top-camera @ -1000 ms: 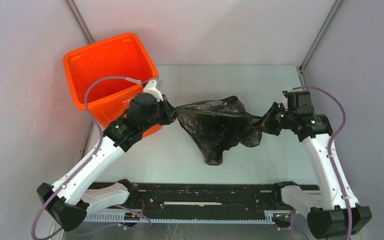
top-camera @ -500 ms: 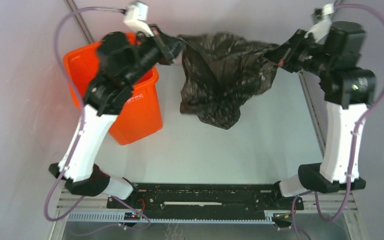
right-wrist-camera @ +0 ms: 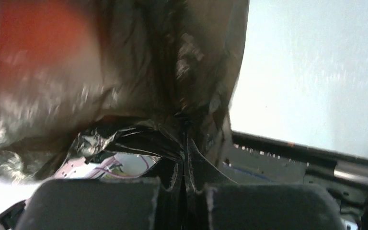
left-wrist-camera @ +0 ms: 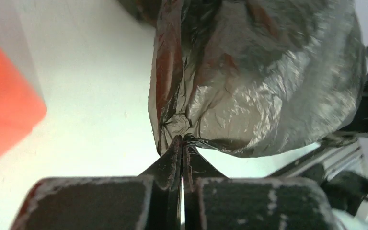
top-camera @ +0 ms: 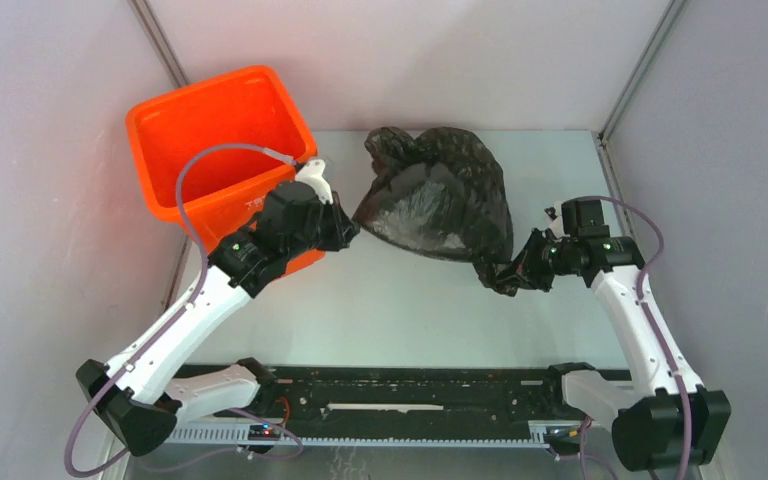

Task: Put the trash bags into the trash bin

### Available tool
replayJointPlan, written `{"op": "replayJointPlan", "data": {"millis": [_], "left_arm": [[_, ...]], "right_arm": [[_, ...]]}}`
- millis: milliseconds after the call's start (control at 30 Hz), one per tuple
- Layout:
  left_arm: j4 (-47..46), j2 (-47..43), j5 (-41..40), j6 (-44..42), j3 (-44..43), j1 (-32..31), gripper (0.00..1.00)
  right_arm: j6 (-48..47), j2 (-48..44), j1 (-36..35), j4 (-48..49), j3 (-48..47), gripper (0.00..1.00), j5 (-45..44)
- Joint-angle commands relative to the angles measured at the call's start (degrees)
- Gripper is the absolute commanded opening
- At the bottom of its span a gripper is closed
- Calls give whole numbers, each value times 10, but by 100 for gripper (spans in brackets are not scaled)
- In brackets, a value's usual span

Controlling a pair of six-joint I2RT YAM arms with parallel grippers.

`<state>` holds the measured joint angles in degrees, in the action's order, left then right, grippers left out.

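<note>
Over the middle of the table (top-camera: 390, 300) the bag (top-camera: 435, 195) hangs between both arms, left gripper (top-camera: 352, 228) and right gripper (top-camera: 505, 280) each pinched tight on an edge, the bin (top-camera: 210, 125) at the far-left corner just left of the nearer left gripper.

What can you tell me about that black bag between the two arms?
The black bag is thin, glossy, crinkled plastic, slightly see-through, puffed into a rounded bulge. The left hand pinches one gathered edge, the right hand the opposite edge, both shut tight. It is over the pale table, beside the orange bin, not inside it; whether it touches the table I cannot tell.
</note>
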<state>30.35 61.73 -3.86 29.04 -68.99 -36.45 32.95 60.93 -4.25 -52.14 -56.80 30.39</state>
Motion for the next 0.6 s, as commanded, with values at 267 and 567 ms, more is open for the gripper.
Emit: {"op": "replayJointPlan", "data": {"millis": [267,567], "left_arm": [[-58,54,114,2,-297,2,0],[-80,90,86,-5,-376,2,5]], "right_arm": [[185,-21,-29,242,-218,0,182],[281,-34,34,317,-255,0,210]]}}
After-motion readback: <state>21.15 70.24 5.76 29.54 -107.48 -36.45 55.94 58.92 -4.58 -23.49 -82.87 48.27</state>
